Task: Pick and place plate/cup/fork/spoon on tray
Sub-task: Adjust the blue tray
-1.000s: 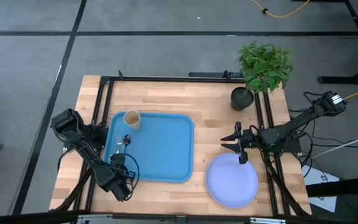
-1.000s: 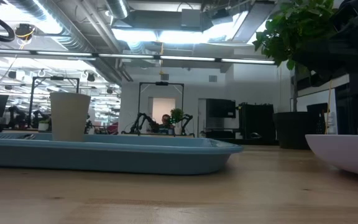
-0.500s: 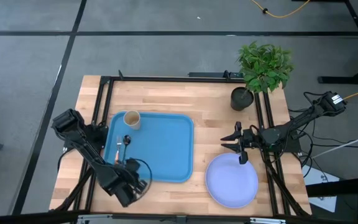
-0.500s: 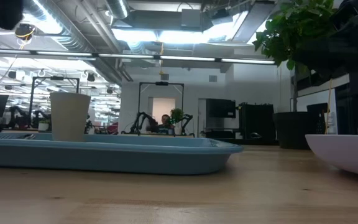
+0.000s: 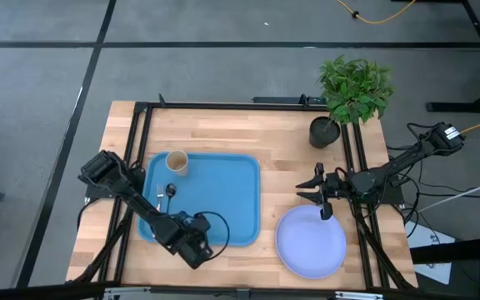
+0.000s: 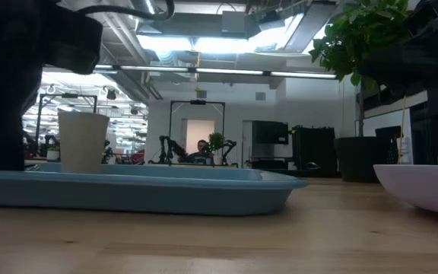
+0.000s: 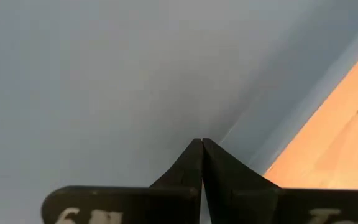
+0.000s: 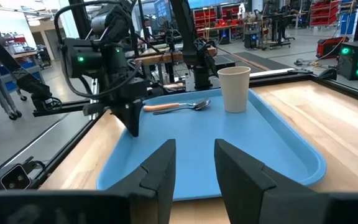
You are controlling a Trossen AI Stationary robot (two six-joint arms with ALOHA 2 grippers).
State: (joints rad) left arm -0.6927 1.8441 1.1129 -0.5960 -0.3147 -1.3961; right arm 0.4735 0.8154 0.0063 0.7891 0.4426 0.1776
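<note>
The blue tray sits left of centre on the table, holding the cup at its far left corner, with the fork and spoon nearby, partly hidden under the left arm. The plate lies off the tray, right of it. The left gripper hangs over the tray's near edge, fingers pressed together; a "6" shows on its finger mount. The right gripper hovers spread at the plate's far rim.

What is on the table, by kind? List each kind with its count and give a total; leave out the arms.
tray: 1
plate: 1
cup: 1
fork: 1
spoon: 1
potted plant: 1
Total: 6
</note>
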